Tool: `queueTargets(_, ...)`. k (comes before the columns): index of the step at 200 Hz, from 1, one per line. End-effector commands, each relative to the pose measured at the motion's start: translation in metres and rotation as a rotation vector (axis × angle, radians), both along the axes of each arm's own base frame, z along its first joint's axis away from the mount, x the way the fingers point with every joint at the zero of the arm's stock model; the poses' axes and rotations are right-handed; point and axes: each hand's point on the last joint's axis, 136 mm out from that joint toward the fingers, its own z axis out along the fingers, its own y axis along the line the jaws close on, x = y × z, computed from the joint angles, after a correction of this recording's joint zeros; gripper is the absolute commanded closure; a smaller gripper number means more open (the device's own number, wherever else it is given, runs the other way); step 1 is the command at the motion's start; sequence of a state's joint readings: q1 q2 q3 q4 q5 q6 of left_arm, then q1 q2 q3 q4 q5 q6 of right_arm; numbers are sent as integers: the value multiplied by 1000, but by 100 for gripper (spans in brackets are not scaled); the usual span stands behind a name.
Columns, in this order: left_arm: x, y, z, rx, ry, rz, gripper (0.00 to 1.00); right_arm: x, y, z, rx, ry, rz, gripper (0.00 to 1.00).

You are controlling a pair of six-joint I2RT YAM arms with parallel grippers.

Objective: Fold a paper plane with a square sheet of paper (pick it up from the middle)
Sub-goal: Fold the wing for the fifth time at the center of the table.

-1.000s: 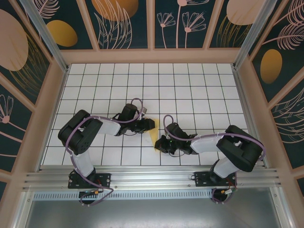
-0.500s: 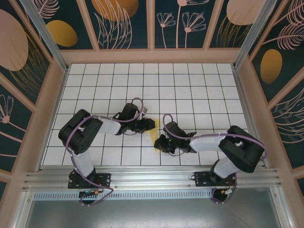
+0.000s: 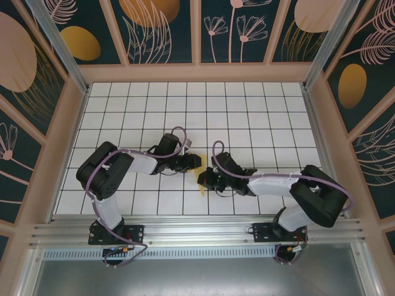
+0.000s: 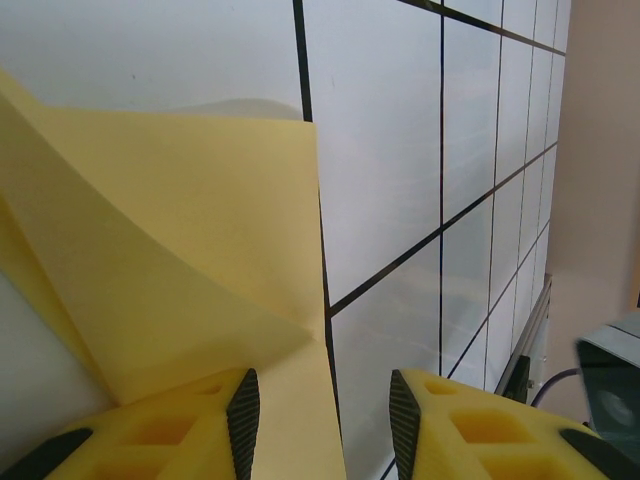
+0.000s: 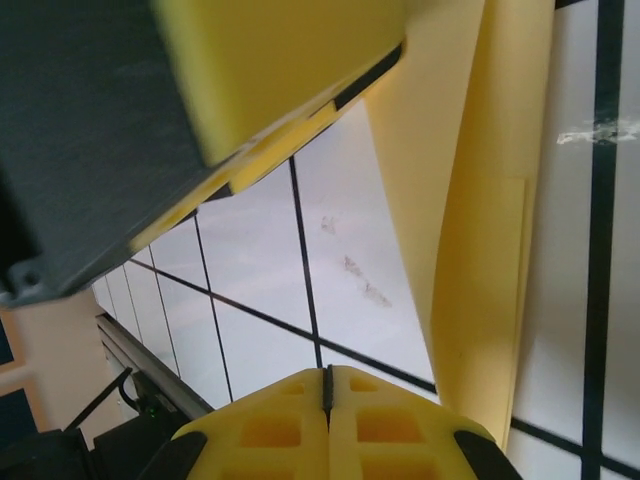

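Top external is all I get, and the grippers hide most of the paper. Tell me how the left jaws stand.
Observer: The left gripper is open, and the edge of the yellow paper lies in the gap between its fingers.
Operator: Now the right one.
Observer: The right gripper is shut, pads pressed together with nothing between them. The paper lies beside it.
Operator: Report the paper's shape.
Observer: The left wrist view shows a folded layer with a diagonal crease running down toward the gap between the left fingers.
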State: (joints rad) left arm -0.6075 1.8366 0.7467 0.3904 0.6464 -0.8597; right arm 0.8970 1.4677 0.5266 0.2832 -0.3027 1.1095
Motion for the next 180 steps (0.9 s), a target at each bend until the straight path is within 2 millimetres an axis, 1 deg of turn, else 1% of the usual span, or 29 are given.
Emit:
queueTargets(1,-19,17,-53,157,81,-3,57,6,16,10,90,-10,22,96)
queueTargets(24,-19,17,-54,160,83,-4,57,6,6,-9,20,22,4,96)
queueTargets(77,-20,18,-57,170,89,-8,57,-18,-23,-52,-56,129,-19,95)
queueTargets(97,-19,18,-58,173,88,-5,58,-24,-29,-59,-61,146,-26,95)
queueTargets(111,-20,19,-59,177,92,-5,58,-23,-29,-59,-68,142,-23,94)
queueTargets(123,-20,18,-59,176,90,-7,58,-20,-24,-53,-58,132,-11,94)
queueTargets(162,-19,18,-58,176,89,-7,58,-11,-2,-14,18,58,30,93)
queueTargets(180,-20,19,-59,177,93,-7,58,-12,3,-5,50,46,52,92)
